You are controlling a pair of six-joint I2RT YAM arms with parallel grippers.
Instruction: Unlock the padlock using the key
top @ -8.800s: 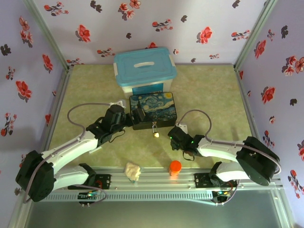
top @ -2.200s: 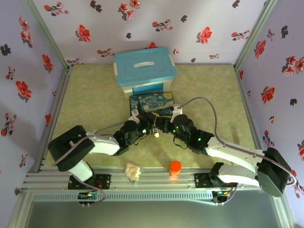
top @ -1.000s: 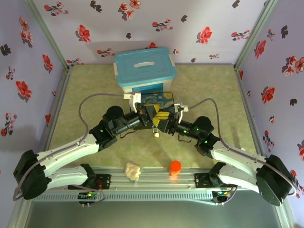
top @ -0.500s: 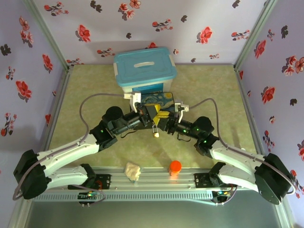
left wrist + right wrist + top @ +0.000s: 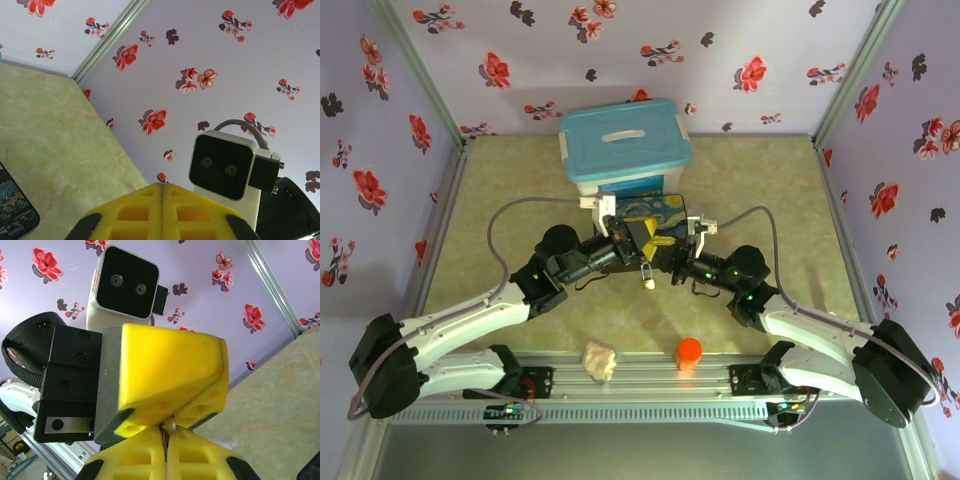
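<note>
Walls (image 5: 520, 60): lilac, printed with red and dark flowers; they enclosed the tabletop on three sides.
Tabletop (image 5: 770, 200): pale green and marbled, with a metal rail (image 5: 650, 385) along its near edge.
Storage box (image 5: 625, 145): clear body, teal lid shut; it stood at the middle of the far edge, and its contents could not be made out.
Tin box (image 5: 670, 207): dark, painted with a swirling blue sky, lid down. It lay at the centre, just before the storage box, its near part covered by both grippers.
Left gripper (image 5: 161, 195): yellow fingers pressed together along one thin seam, over the tin's near edge.
Right gripper (image 5: 167, 442): yellow fingers clamped on the key, tips meeting the left gripper's.
Wad (image 5: 600, 360): cream, crumpled; near edge, left of centre.
Orange cylinder (image 5: 689, 351): upright; near edge, right of centre.
Padlock (image 5: 647, 281): brass-gold body, thin silver shackle toward the tin; just before the tin's near side, below both grippers.
Key (image 5: 168, 428): a thin metallic sliver protruding from the right fingers' seam, its end against the left gripper's yellow pad.
</note>
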